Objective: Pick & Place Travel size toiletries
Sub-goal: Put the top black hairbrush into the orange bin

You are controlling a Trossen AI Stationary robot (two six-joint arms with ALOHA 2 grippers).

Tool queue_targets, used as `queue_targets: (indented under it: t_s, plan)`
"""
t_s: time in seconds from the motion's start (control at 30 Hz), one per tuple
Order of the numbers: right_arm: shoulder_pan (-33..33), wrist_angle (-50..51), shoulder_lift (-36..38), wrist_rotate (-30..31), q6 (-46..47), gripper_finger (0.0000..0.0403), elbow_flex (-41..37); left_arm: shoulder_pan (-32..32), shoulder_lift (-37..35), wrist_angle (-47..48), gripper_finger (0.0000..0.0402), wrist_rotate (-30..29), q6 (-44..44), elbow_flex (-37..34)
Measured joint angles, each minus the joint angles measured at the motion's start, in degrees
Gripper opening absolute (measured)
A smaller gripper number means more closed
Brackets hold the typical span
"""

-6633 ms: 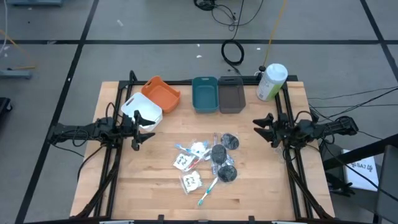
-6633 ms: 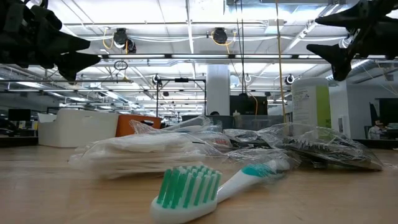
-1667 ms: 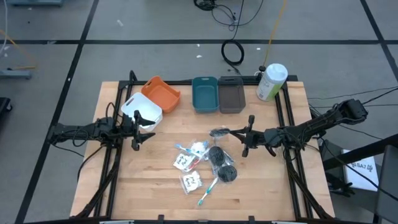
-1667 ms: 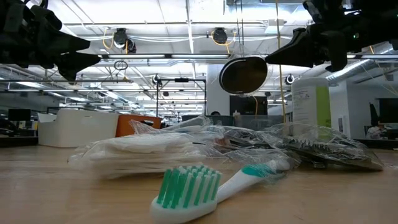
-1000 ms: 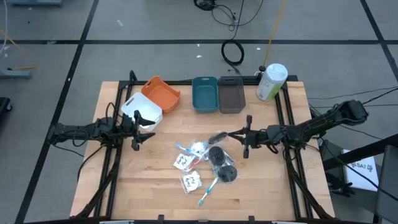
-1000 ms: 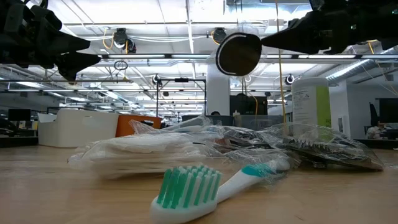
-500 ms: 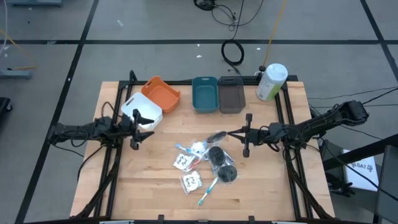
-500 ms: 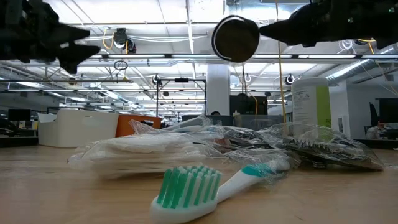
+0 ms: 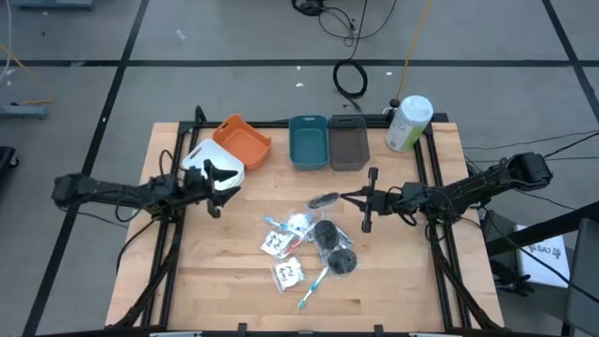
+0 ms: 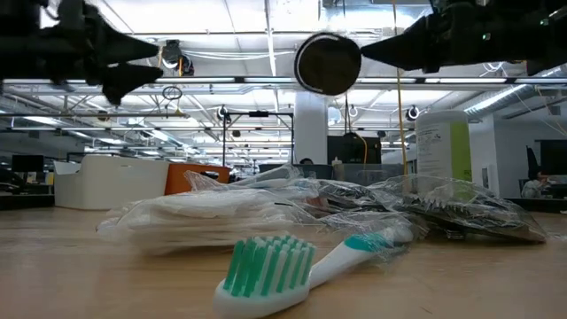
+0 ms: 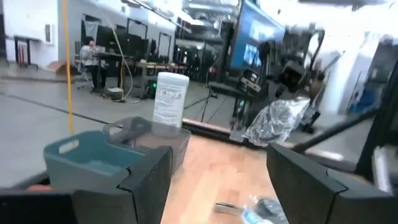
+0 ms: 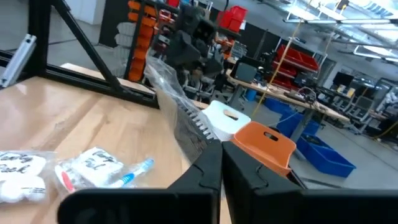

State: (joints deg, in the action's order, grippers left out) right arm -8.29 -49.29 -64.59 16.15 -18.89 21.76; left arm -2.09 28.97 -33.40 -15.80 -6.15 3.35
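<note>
Right gripper: fingers pinched on a wrapped dark disc, held in air above the pile's 12 o'clock edge.
Disc: well clear of the table, low view.
Pile: packets, discs, toothbrush mid-table.
Left gripper: fingers apart, holding nothing, near white bin, approx. 9 o'clock of pile.

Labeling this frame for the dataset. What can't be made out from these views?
- Count of toiletries in the pile: overlapping wrap, high and low views.
- Right gripper contact on the dark disc: wrap hides it in the right wrist view.
- White bin: left gripper partly covers it, high view.
</note>
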Motion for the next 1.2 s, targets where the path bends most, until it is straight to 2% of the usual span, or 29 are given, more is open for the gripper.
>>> queue_targets:
  t_s: [0.27, 0.5, 0.6, 0.77, 0.87, 1.1, 1.2]
  plan:
    - [2.36, -9.18, -5.07, 0.0, -0.08, 0.0, 0.0, -1.55, 35.15, -0.25, 0.0255, 0.82, 16.51, 20.68]
    - [2.66, -10.68, -5.76, 0.01, -0.21, 0.0, 0.0, -1.65, 52.04, 1.56, 0.0255, -1.0, 26.73, 36.64]
    - [2.66, -11.03, -5.78, 0.05, -0.23, 0.0, 0.0, -1.63, 55.52, 3.24, 0.0255, -1.09, 27.77, 40.58]
    - [2.66, -11.33, -5.75, 0.03, -0.37, 0.0, 0.02, -1.81, 58.23, 4.61, 0.0255, 0.57, 28.12, 42.63]
    - [2.66, -11.37, -5.75, 0.06, -0.74, 0.0, 0.02, -2.14, 57.92, 5.1, 0.0255, 0.51, 28.09, 42.89]
    - [2.62, -10.85, -5.78, -0.01, -1.34, 0.0, 0.02, -3.85, 53.46, 15.58, 0.0255, -0.95, 28.52, 42.89]
    - [2.6, -10.92, -5.78, -0.01, -1.33, 0.0, 0.02, -4.58, 52.47, 17.06, 0.0255, -0.84, 27.46, 42.89]
